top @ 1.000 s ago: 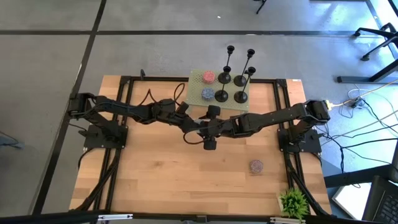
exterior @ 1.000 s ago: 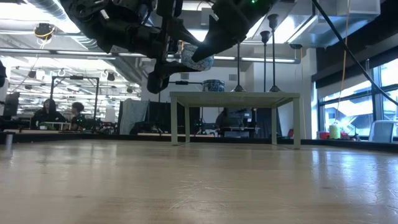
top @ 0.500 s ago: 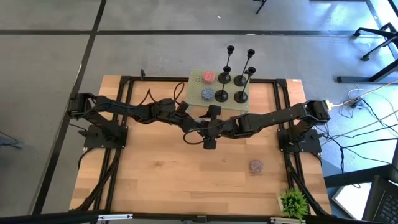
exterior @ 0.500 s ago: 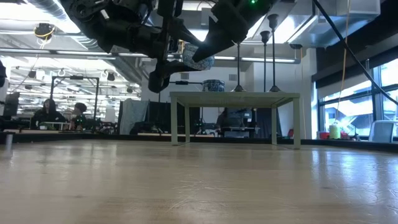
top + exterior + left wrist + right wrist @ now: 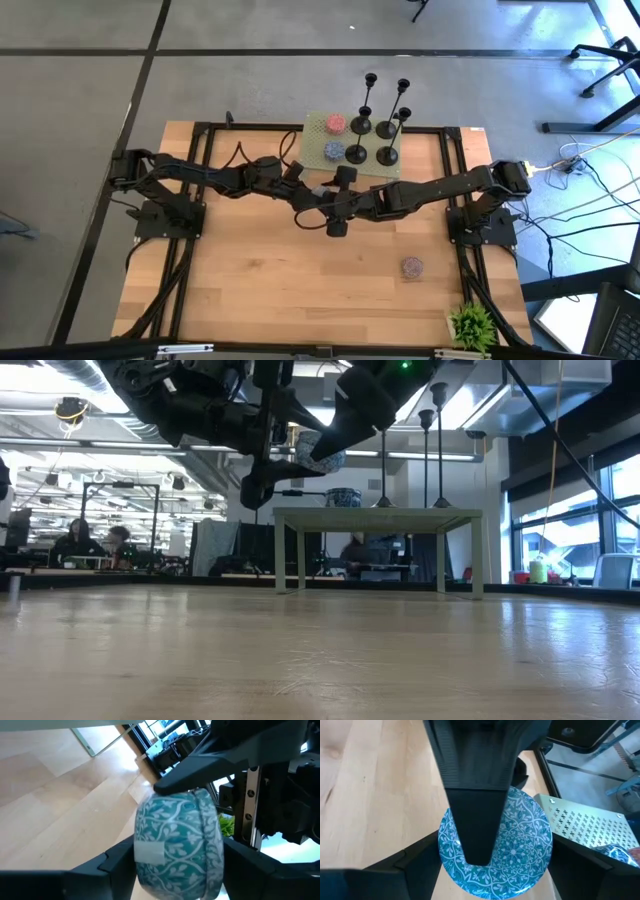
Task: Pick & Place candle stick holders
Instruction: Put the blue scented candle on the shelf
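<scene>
Two grippers meet over the middle of the table (image 5: pixel 250 270), and both are taken up with one teal tin (image 5: pixel 177 845), which is not a thing of the task. The right gripper (image 5: pixel 495 857) spans the tin's round rim, fingers set wide and closed against it. The left gripper (image 5: pixel 172 862) flanks the tin's two flat faces, one finger lying across the patterned lid in the right wrist view. Whether it presses or has let go I cannot tell.

Four candle stick holders (image 5: pixel 372 140) stand untouched beyond the grippers, toward the far edge of the table. They sit in a square on the perforated stand (image 5: pixel 318 138), near the grippers but apart from them. Each stem is upright, so the long axis runs vertical (a grasp would probably come from the side, across the stem). They occupy the stand's right half, so the right arm looks the nearer, though only slightly. Neither gripper seems free to reach until the tin is settled in one of them.
</scene>
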